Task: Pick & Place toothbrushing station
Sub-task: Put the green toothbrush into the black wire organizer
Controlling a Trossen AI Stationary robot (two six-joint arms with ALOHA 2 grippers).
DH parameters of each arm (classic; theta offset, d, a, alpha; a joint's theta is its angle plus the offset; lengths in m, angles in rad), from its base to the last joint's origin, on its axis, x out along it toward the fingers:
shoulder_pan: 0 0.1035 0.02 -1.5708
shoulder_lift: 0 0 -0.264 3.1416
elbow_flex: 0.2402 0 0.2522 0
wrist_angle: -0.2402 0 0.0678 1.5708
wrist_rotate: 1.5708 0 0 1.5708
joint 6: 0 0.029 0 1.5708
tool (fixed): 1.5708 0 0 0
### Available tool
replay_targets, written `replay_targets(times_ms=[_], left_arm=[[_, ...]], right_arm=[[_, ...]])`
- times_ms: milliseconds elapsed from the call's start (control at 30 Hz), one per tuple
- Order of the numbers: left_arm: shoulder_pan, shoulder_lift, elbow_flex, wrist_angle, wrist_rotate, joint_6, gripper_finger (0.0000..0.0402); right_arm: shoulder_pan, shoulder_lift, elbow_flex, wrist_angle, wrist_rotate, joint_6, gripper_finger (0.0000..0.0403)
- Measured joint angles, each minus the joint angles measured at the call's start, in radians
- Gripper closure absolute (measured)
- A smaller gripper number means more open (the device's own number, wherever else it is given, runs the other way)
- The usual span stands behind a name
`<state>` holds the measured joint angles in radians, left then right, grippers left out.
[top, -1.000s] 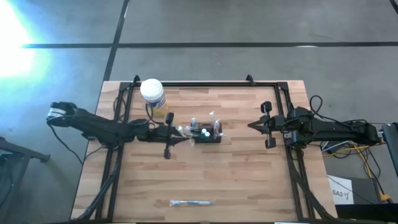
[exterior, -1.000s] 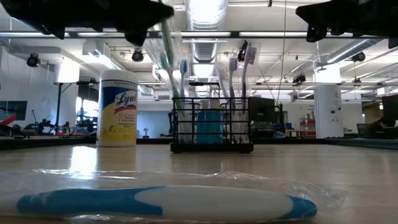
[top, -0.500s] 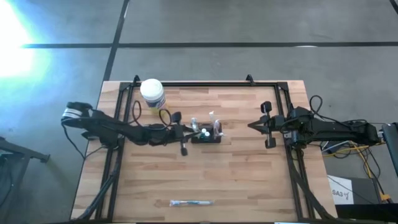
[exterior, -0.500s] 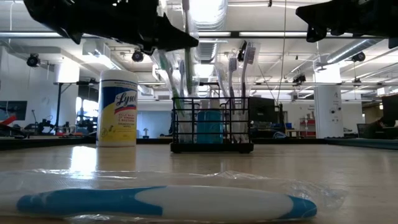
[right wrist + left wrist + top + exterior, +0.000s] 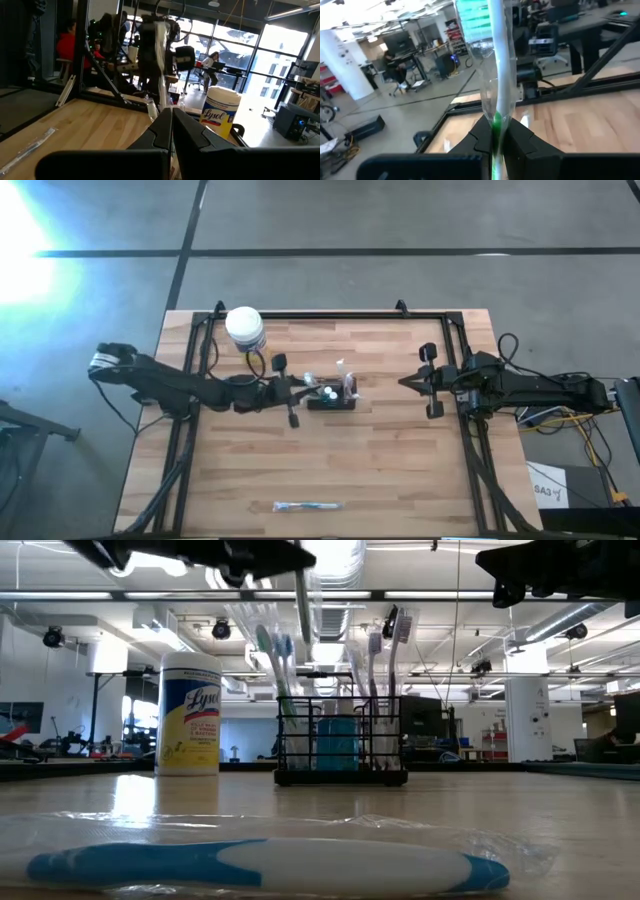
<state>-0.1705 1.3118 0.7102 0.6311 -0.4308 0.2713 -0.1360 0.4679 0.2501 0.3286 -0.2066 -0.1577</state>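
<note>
One wrapped toothbrush point(image 5: 499, 75), pinched in the left tool point(image 5: 496, 134), has risen above the caddy point(image 5: 340, 745).

Four cameras on one wooden table point(image 5: 330, 450): one overhead, one at tabletop level, one on each wrist.

The high view looks straight down from well above, taking in the whole table and both arms. The low view sits at the table's near edge, facing level across it into the room, with a wrapped toothbrush point(image 5: 270, 865) very close to the lens; the high view shows that same toothbrush by the near edge. Both share the wire-mesh caddy point(image 5: 341, 740) and the white-lidded jar point(image 5: 245, 328). Each wrist view looks forward along its own fingers; the right one faces the jar across the table.
</note>
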Motion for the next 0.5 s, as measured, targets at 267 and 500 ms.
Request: replay_targets(times_ms=[267,500], left_arm=[[-0.112,-0.179,0.059,-0.257,0.002,0.02,0.038],[-0.212,-0.308,-0.051,-0.284,-0.145,-0.017,0.038]], right_arm=[[0.0,0.01,0.0,-0.002,0.0,0.0,0.0394],[0.0,0.019,0.0,0.01,0.0,0.0,0.0394]])
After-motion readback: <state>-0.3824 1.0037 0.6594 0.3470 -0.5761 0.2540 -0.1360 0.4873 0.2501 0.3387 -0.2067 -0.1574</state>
